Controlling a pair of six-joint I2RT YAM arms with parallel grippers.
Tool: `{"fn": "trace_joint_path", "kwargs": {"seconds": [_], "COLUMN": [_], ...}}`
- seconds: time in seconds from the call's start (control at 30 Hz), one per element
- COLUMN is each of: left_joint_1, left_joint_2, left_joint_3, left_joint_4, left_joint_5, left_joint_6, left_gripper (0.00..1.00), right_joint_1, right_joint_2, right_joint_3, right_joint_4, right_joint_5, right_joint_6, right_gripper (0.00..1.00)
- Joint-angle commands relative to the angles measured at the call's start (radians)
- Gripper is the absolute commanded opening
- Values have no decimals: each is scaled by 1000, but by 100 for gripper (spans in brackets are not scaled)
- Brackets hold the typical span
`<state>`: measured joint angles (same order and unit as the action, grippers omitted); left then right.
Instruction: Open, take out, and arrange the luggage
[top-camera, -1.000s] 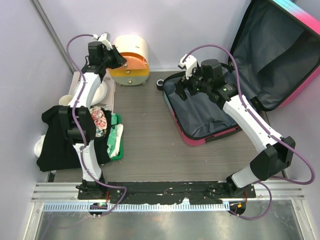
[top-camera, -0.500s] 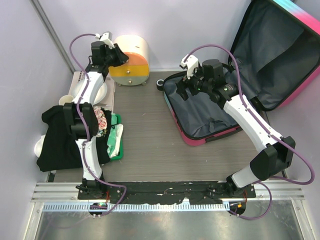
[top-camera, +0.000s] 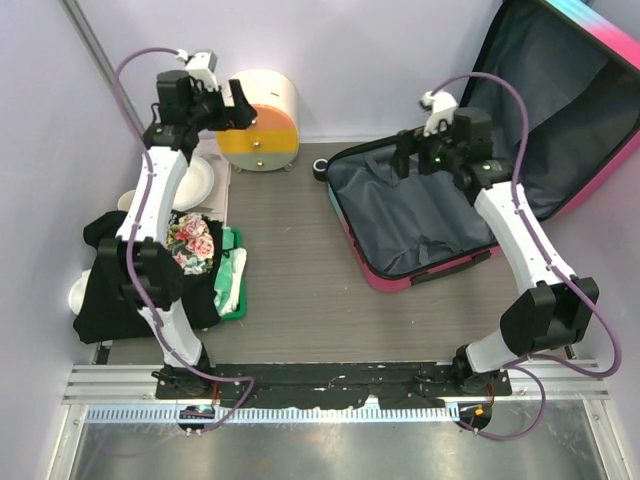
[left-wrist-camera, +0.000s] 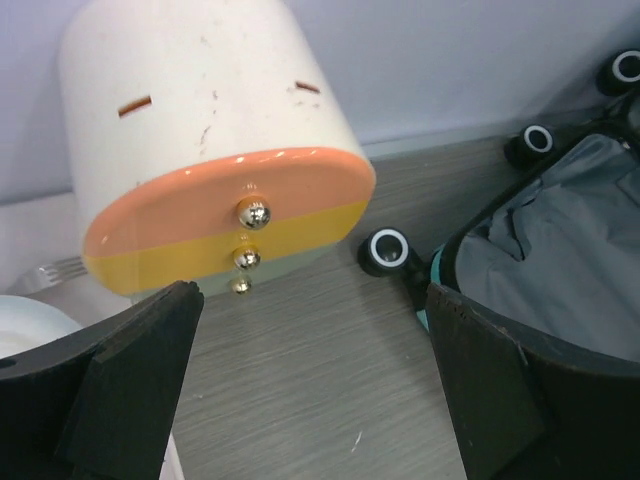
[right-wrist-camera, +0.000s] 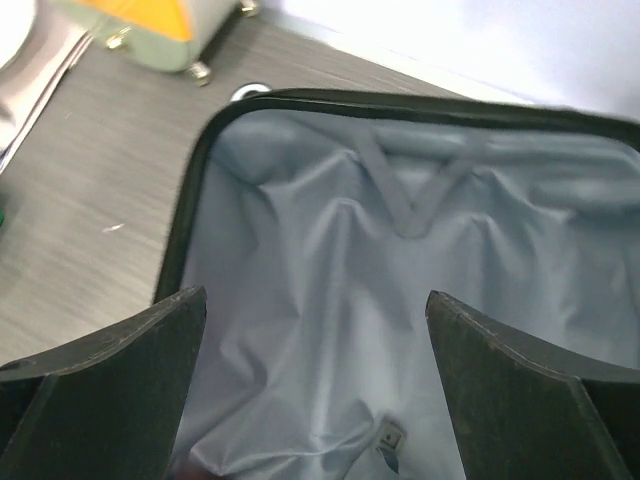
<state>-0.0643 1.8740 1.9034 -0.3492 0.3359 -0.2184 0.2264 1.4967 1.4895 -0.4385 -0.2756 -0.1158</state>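
Lengthwise the open luggage (top-camera: 400, 220) runs near-to-far; wheels (top-camera: 320, 170) farthest.

The right gripper (right-wrist-camera: 315, 305) hangs over the open suitcase (right-wrist-camera: 197, 170), and its two dark fingers (right-wrist-camera: 110, 390) stand wide apart at the bottom corners with nothing between them. Under it lies the wrinkled grey lining (right-wrist-camera: 290, 260) inside a black rim, with a V-shaped strap (right-wrist-camera: 410, 190) at the far side and a small clip (right-wrist-camera: 389, 438) near the bottom. On the grey wooden table (right-wrist-camera: 90, 190), past the far left corner, stands part of an orange and pale green box (right-wrist-camera: 150, 25).
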Motion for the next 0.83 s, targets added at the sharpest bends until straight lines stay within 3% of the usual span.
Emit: {"fn": "trace_joint_path", "kwargs": {"seconds": [0.0, 0.2, 0.27, 0.43, 0.57, 0.8], "left_joint_1": [-5, -69, -100, -127, -127, -146], "left_joint_2": [-119, -180, -258, -369, -375, -400], "left_joint_3": [100, 48, -112, -374, -423, -409], "left_joint_4": [-290, -594, -530, -453, -484, -493], "left_joint_5": [54, 33, -93, -190, -250, -299], "left_joint_6": [123, 267, 165, 169, 139, 100], "left_gripper": [100, 100, 99, 100, 100, 100], "right_joint_1": [-131, -213, -213, -211, -210, -211], "right_joint_2": [-53, -76, -91, -156, -214, -276], "right_joint_3": [25, -21, -61, -271, -399, -414], "right_joint_4": [44, -8, -23, -29, -9, -39], "right_joint_5": [-34, -22, -27, -46, -51, -80], "right_joint_6": [151, 157, 137, 120, 120, 122], "right_gripper": [98, 98, 98, 98, 98, 98]}}
